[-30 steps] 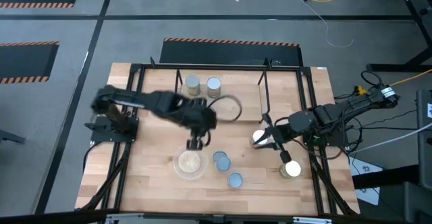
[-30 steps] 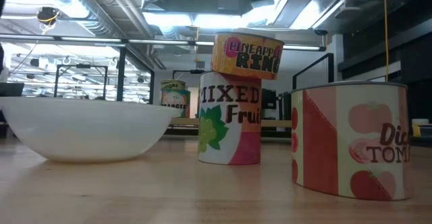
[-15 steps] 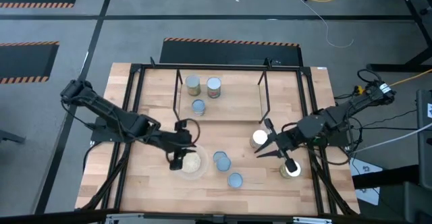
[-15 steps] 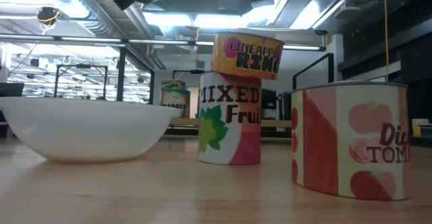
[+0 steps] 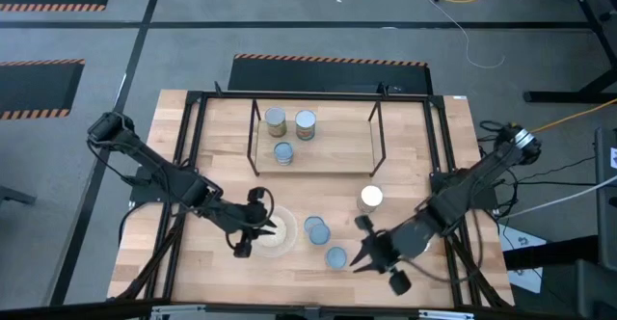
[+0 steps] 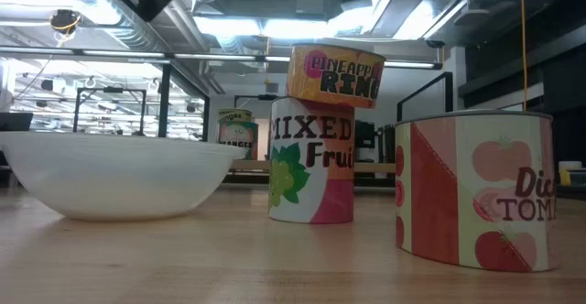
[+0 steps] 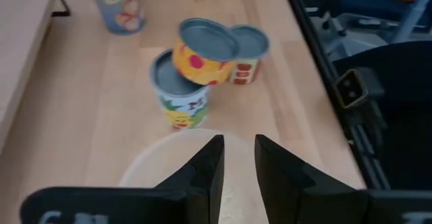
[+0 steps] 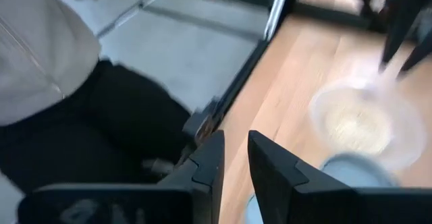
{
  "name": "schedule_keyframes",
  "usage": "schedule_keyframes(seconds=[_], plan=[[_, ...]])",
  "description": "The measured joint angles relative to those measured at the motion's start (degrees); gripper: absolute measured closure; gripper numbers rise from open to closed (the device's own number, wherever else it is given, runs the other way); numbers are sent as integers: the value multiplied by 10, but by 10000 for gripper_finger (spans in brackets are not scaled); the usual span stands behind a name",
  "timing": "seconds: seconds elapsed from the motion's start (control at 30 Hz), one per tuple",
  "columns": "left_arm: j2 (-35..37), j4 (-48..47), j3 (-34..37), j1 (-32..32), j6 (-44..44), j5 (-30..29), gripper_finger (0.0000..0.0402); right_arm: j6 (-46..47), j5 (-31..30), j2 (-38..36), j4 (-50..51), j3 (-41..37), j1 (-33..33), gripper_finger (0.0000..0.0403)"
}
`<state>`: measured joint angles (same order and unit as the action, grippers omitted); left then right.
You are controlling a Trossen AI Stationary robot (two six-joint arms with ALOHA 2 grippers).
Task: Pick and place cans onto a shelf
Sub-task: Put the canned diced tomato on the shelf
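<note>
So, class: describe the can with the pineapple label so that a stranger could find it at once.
Start at the clear bowl near the table's front. Just to its right, three cans cluster; the pineapple can is the yellow one resting tilted on top of the mixed fruit can, the only can stacked on another.

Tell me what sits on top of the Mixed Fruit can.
A pineapple rings can rests tilted on the Mixed Fruit can, offset to one side. The Mixed Fruit can's lid is mostly covered, so the contact area cannot be seen.
</note>
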<state>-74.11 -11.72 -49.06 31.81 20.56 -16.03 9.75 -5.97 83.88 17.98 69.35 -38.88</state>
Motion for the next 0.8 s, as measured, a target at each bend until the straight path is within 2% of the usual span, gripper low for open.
schedule_keyframes(seconds=[0.33,0.8], plan=[[-1,24,0,33,0,0,325,20,1,98,19,17,-20,331],[-1,24,0,36,-1,0,325,18,0,162,47,17,-2,331]])
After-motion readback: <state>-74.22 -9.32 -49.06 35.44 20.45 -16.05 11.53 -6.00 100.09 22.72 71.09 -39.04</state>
